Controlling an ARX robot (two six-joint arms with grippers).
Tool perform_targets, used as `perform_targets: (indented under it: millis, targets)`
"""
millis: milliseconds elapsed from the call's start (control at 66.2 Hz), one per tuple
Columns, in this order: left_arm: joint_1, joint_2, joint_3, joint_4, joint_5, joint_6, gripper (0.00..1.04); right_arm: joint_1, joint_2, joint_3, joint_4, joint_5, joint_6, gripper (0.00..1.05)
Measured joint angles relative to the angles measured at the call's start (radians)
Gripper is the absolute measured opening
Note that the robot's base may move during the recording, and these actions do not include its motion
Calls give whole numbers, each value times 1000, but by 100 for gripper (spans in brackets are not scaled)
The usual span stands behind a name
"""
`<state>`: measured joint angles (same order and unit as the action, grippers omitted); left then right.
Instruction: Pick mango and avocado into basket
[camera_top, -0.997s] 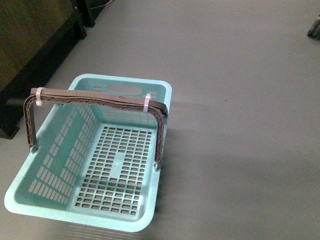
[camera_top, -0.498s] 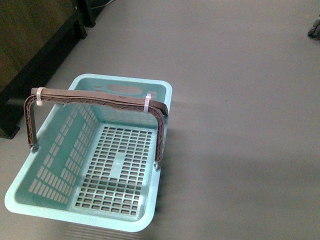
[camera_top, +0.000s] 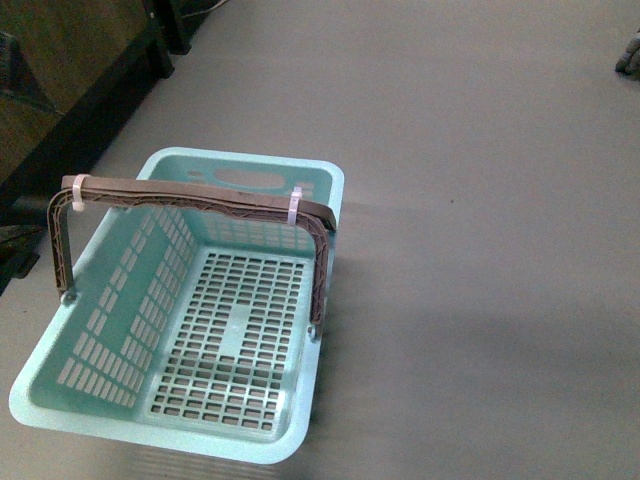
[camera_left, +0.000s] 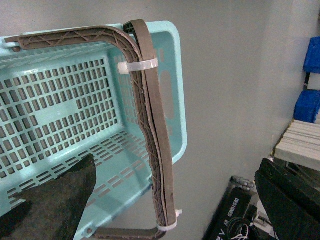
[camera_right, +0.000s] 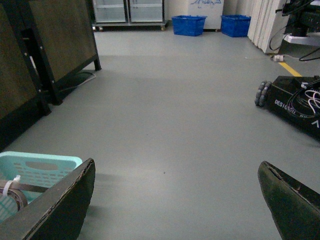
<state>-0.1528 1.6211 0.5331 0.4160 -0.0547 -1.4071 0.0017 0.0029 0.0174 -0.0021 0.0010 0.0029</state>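
The left pincer (camera_left: 176, 165) is gaping wide with nothing between its dark fingers (camera_left: 55, 200), hanging over the basket (camera_left: 176, 95) by one end of the brown handles (camera_left: 150, 110). The right pincer (camera_right: 176, 164) is also standing wide and gripping nothing. It is facing out across the grey floor (camera_right: 175, 115), with a corner of the basket showing beside one finger.

In the front view the basket is sitting on the floor at the near left, its slotted bottom showing in full. Both handles are standing upright together, with white zip ties (camera_top: 295, 205) binding them. Farther left, dark wooden furniture (camera_top: 60, 60) is lining the edge of the floor. To the right a black wheeled machine (camera_right: 295, 102) is resting on the floor, and at the far end two blue crates (camera_right: 189, 25) are sitting side by side.
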Motion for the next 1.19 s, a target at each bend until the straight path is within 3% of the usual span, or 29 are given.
perform_targets:
  millis: [423, 906, 1193]
  targets:
    - [-166, 461, 346, -8, -57, -113, 96, 0, 0, 0, 0, 0, 0, 96]
    - [-185, 663, 611, -126, -97, -70, 96, 0, 0, 0, 0, 0, 0, 96]
    - [-193, 685, 640, -206, -102, -70, 44, 0, 0, 0, 0, 0, 0, 96]
